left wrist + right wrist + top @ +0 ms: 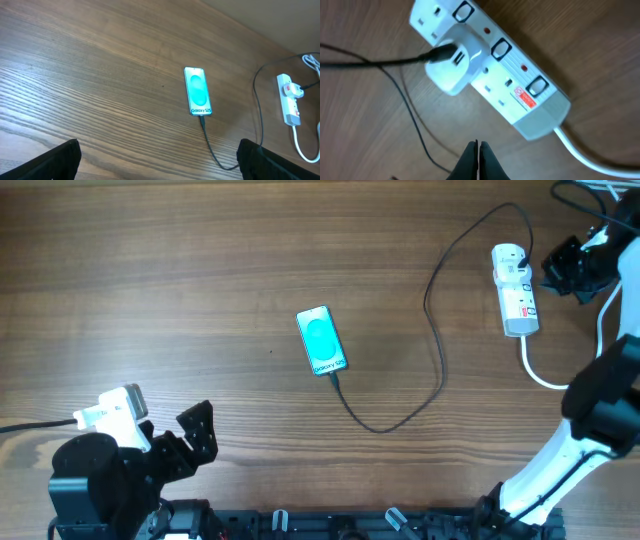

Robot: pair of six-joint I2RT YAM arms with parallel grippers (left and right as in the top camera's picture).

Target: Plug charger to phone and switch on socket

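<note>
Since the charger's (pixel 437 365) connector appears seated in the phone (pixel 321 340), the slack in the black cable makes sense. It leaves the phone's lower end, sags toward 5 o'clock, then loops up and round to the white adapter (pixel 451 70) plugged into the socket (pixel 516 298), with no strain on either end.

The phone lies flat and screen-up near the middle of the table (pixel 150 280). Its long axis runs roughly from 11 to 5 o'clock in the overhead view. The "Galaxy S25" end and its port point toward 5 o'clock, where the cable is.

The socket lies well apart from the phone, out at its 2 o'clock. Its long axis runs close to 12 to 6, and the thick white lead (pixel 540 375) exits at the 6 o'clock end. I cannot tell from the row of switches (pixel 501 48) whether any is on.

The right fingers (pixel 474 162) are pressed together into one narrow tip, just beside the socket at its 3 o'clock and not touching it. That is probably so they can poke the rocker beside the adapter rather than grasp anything.

The left fingers (pixel 60 162) are spread wide apart and empty. They are parked at the phone's 7 o'clock, well clear of it, which suggests that arm's share is done.
</note>
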